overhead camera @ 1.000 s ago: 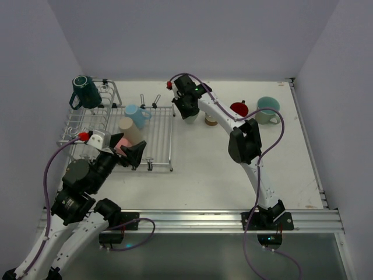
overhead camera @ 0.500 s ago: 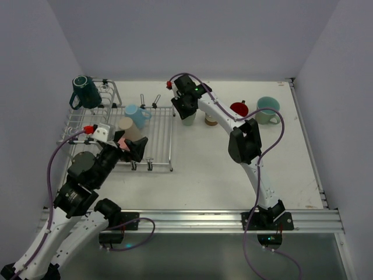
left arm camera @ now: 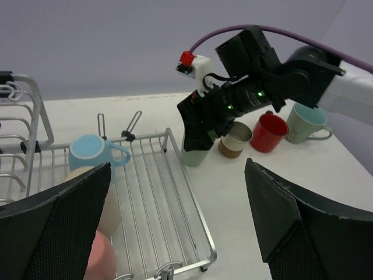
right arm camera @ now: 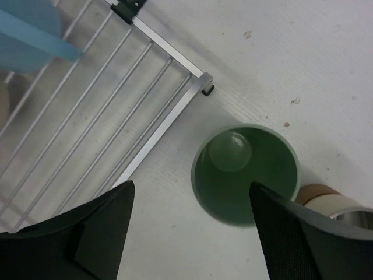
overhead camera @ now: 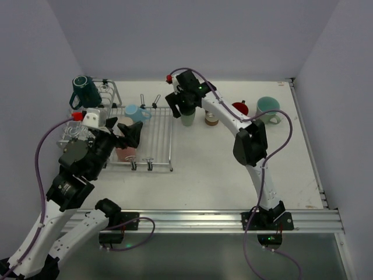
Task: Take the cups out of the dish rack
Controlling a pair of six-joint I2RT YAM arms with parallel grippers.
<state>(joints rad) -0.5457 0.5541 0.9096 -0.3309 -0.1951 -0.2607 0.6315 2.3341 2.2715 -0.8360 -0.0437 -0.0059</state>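
The silver dish rack [overhead camera: 160,137] sits at the table's left. On its taller section stands a dark teal mug [overhead camera: 85,92]. A light blue mug [overhead camera: 135,112] [left arm camera: 93,153], a beige cup [left arm camera: 108,210] and a pink cup [overhead camera: 125,153] stand on its flat tray. My left gripper [overhead camera: 125,133] [left arm camera: 178,175] hangs open over those cups, holding nothing. A pale green tumbler [overhead camera: 187,119] [right arm camera: 245,175] stands upright on the table just off the rack's far right corner. My right gripper [overhead camera: 182,105] [right arm camera: 192,192] is open right above the tumbler, its fingers apart from it.
Right of the tumbler stand a brown-and-metal cup [overhead camera: 211,120] [left arm camera: 235,140], a red mug [overhead camera: 239,108] [left arm camera: 269,132] and a pale teal mug [overhead camera: 268,108] [left arm camera: 306,122]. The rack's corner foot [right arm camera: 207,90] is close to the tumbler. Walls close in the table at the back and sides.
My right gripper has opened and let go of the pale green tumbler, which now stands on the table. My left arm has moved away from me over the rack, above the cups.
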